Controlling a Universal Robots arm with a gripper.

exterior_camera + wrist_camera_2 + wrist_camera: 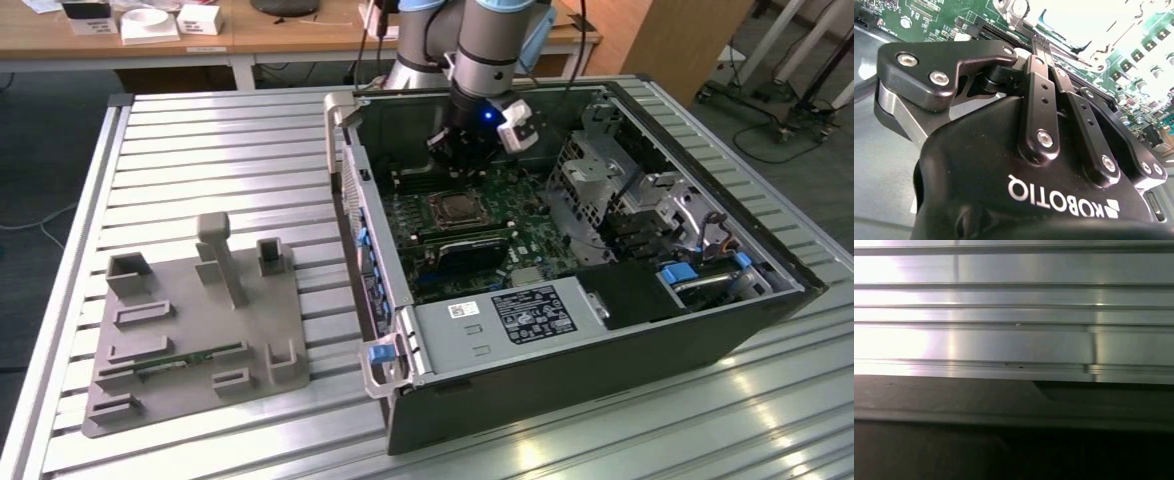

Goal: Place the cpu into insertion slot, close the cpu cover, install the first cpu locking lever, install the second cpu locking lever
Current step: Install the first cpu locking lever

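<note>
**Tool clenched over the board, just behind the slot**

The open case point(574, 330) lies on its side on the slatted metal surface point(214, 150), filling the half toward the exterior view's right edge. The arm point(487, 40) reaches down into it from the far edge. Its tool point(461, 160) hangs over the green board point(521, 215), near the case's far wall.

In the second wrist view the tool point(1040, 45) is clenched – its two black fingers point(1036, 85) run side by side and meet at the tips. Nothing is pinched there. The tips end just beside a bright patch of silvery metal, with the board point(929, 15) around it.

The slot point(454, 210) sits mid-board with its silvery rim, just on the near side of the tool and apart from it. Its centre looks dark tan, and I cannot tell whether the cpu lies in it or how the cover stands.

A grey tray point(187, 330) with upright posts rests near the surface's near corner on the exterior view's left, well apart from the case.

The first wrist view shows the surface's slats point(1014, 340) beyond a dark case edge point(954, 400).
</note>
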